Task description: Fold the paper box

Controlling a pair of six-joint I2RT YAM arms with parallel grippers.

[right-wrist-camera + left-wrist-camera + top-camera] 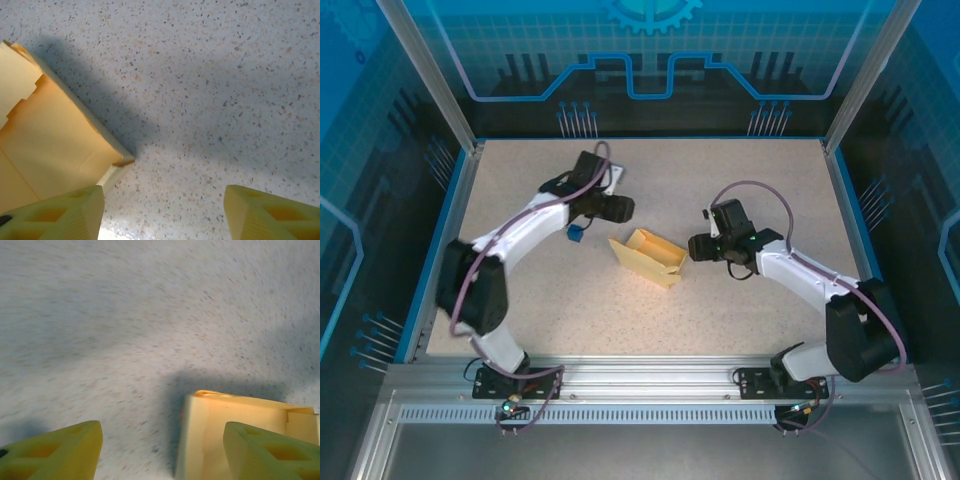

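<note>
The paper box (647, 257) is a pale yellow, partly folded card tray lying at the middle of the table. My left gripper (620, 210) hovers just behind its left end. In the left wrist view that gripper (162, 452) is open. The box's end wall (240, 422) lies between the fingers, close to the right finger (270, 450), and is not pinched. My right gripper (698, 247) stands at the box's right end. It (162, 212) is open over bare table, with the box corner (55, 140) beside its left finger (55, 212).
A small blue piece (576, 233) sits under the left arm's wrist, left of the box. The speckled table (650, 320) is bounded by a blue rim (440, 230) and metal posts. Both arm bases stand at the near edge.
</note>
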